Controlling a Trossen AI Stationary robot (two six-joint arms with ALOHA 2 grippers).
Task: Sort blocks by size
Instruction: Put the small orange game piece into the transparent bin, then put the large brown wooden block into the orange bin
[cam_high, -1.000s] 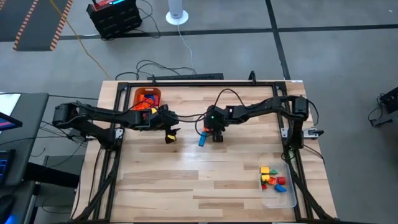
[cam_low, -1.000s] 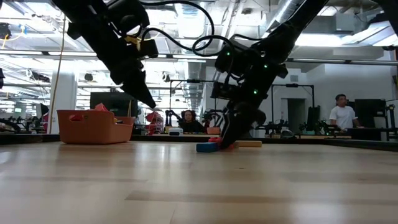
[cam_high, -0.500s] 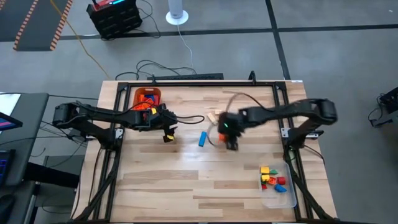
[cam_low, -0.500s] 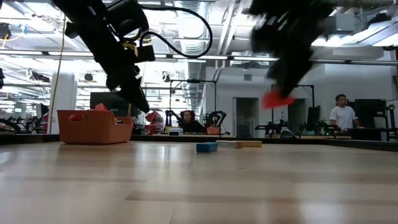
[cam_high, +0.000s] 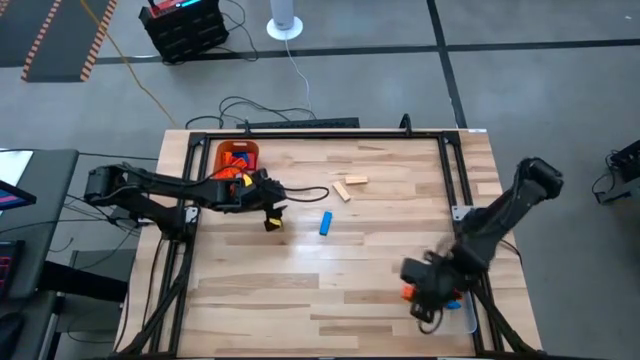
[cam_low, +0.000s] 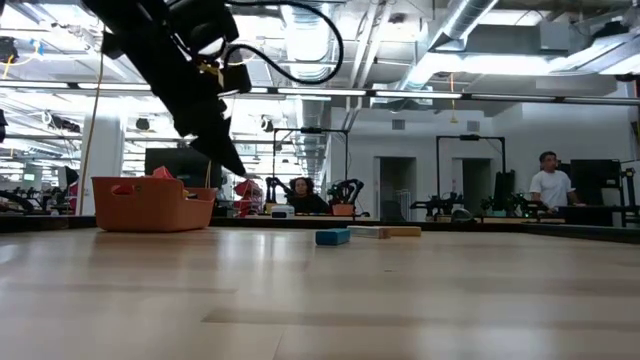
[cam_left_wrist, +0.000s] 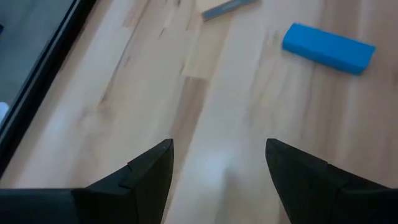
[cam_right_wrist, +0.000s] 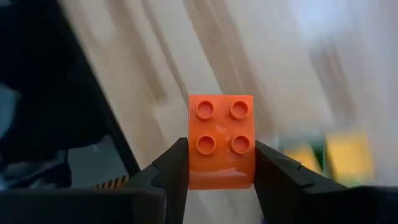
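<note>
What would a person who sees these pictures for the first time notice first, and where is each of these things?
The eye goes first to the orange block clamped between the right gripper's fingers, at the table's near right corner beside the clear tray. Next comes the lone blue block lying flat in the middle of the table, with two tan blocks a little behind it. The left gripper hangs open near the orange bin at the far left.

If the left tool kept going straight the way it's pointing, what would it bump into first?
Probably the bare wooden table. The left tool is open, empty and aimed down at the wood. The blue block lies farther ahead and off to one side, so it likely would miss it, though depth is hard to judge.
</note>
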